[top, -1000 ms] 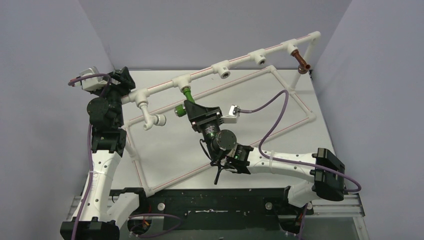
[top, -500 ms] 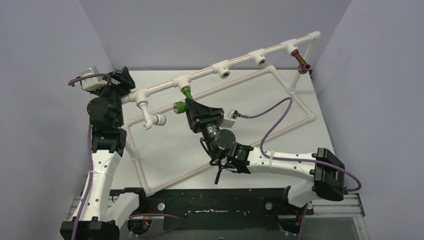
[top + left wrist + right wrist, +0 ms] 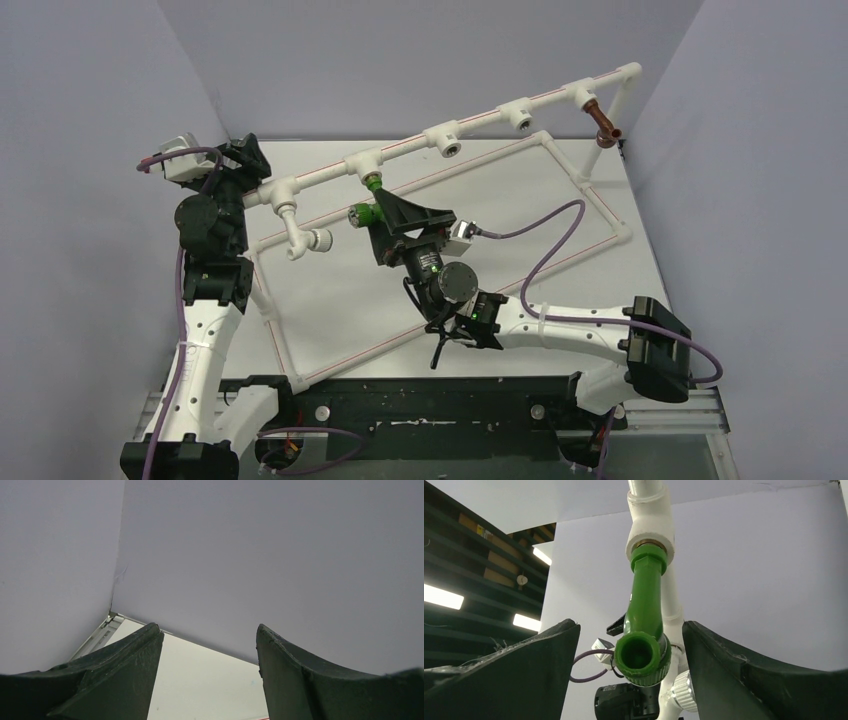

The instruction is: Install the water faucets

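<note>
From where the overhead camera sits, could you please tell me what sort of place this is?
Most likely a robotics lab test cell: plain grey panels box in a white table, a practice pipe frame carries a green faucet, and strip-lit shelving shows beyond.

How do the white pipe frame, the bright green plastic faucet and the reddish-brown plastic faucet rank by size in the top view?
1. White pipe frame, largest.
2. Bright green plastic faucet and reddish-brown plastic faucet look alike; not ranked.

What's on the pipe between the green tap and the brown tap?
In the top view, a white socket and a second white socket, both open with no tap in them, sit on the pipe between the green tap and the brown tap.
</note>
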`<state>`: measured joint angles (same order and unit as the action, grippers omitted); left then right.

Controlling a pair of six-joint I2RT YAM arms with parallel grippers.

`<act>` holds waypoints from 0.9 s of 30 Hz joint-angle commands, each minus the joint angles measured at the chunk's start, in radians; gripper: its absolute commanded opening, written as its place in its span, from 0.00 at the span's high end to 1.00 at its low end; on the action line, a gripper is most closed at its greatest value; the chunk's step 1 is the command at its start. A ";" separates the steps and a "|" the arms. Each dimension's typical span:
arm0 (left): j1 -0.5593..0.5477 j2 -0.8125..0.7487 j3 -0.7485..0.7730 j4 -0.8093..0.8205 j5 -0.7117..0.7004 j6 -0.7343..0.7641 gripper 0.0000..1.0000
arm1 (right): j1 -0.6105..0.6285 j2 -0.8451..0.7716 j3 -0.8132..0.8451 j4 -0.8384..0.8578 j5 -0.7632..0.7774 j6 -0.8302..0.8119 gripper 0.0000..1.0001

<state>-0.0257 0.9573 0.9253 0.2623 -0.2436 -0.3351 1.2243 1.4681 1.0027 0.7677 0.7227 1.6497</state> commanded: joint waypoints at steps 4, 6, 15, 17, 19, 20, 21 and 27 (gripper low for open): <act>0.001 0.066 -0.105 -0.333 -0.013 0.027 0.34 | 0.009 -0.066 -0.081 0.103 0.019 -0.043 0.18; 0.000 0.064 -0.105 -0.333 -0.014 0.028 0.34 | 0.018 -0.079 -0.105 0.110 0.022 -0.069 0.15; 0.003 0.051 -0.103 -0.337 -0.028 0.035 0.34 | 0.028 -0.170 -0.241 0.258 -0.092 -0.383 0.08; 0.003 0.051 -0.105 -0.336 -0.030 0.036 0.34 | 0.025 -0.207 -0.271 0.274 -0.129 -0.463 0.07; 0.004 0.054 -0.102 -0.339 -0.027 0.037 0.34 | 0.023 -0.253 -0.288 0.267 -0.166 -0.532 0.06; 0.005 0.056 -0.100 -0.340 -0.026 0.037 0.34 | 0.020 -0.274 -0.292 0.251 -0.184 -0.560 0.05; 0.006 0.056 -0.101 -0.340 -0.025 0.038 0.34 | 0.018 -0.295 -0.292 0.229 -0.201 -0.596 0.05; 0.007 0.057 -0.101 -0.343 -0.023 0.036 0.34 | 0.006 -0.432 -0.247 -0.038 -0.255 -0.831 0.04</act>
<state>-0.0265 0.9565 0.9253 0.2611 -0.2516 -0.3321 1.2430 1.1191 0.7086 0.8577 0.5278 1.0477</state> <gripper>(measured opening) 0.661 0.959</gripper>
